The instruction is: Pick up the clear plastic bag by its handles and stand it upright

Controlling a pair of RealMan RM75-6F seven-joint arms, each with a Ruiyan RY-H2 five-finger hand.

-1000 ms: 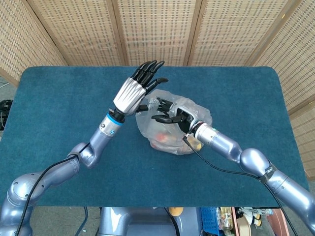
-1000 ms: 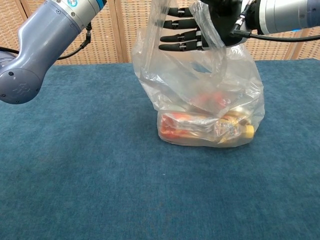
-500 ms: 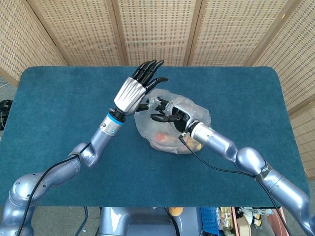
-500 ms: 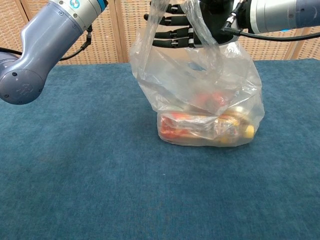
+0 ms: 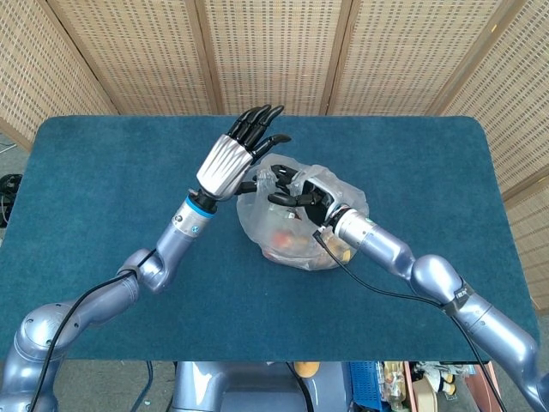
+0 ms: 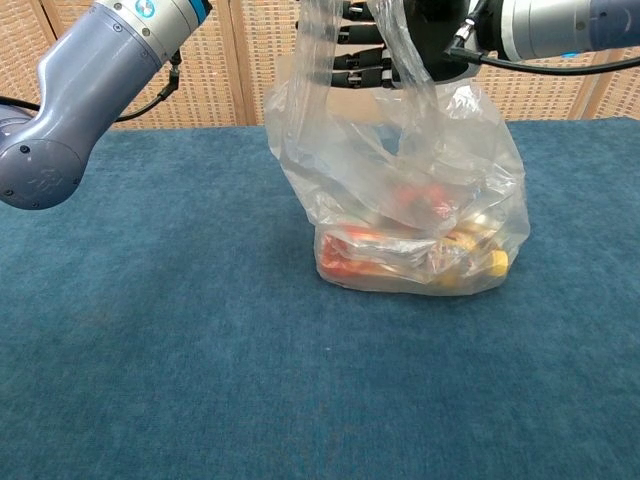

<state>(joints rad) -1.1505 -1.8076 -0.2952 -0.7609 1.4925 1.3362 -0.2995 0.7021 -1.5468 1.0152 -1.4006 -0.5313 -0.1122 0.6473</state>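
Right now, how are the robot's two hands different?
The left hand is raised beside the clear plastic bag, fingers straight and spread, holding nothing. The right hand has its fingers curled through the bag's handle loop, the bag still resting on the table. The left hand shows a silver back; the right looks mostly black. Both have black fingers.

Open blue table [image 5: 103,172] surrounds the clear plastic bag [image 6: 400,200]; both arms crowd the space above it.

bright, even daylight — soft shadows, both views sharp, mild glare on plastic.
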